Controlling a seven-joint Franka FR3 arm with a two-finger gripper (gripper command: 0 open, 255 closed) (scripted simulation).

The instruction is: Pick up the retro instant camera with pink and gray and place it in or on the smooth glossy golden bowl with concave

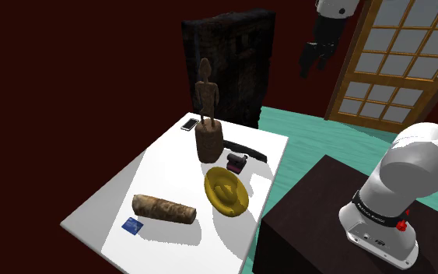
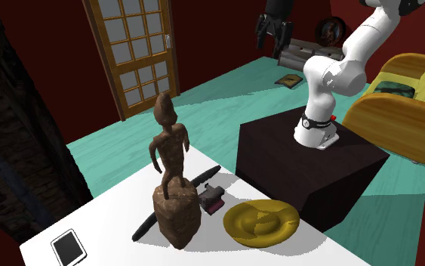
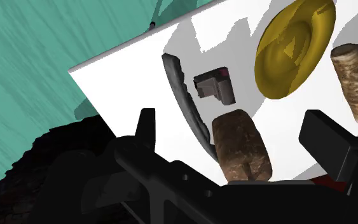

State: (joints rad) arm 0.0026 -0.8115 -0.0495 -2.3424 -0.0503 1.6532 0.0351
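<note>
Small boxy camera (image 3: 214, 87), dark grey with dull pink patches, beside golden bowl (image 3: 292, 48), fingers (image 3: 147, 127) spread, empty

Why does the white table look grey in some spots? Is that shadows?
Yes, shadows. Shoulder view: the white table is bright in the middle and greyer along its left side. Second exterior view: grey shade lies between the wooden figure and the golden bowl. Wrist view: jagged-edged grey patches lie around the small camera.
</note>
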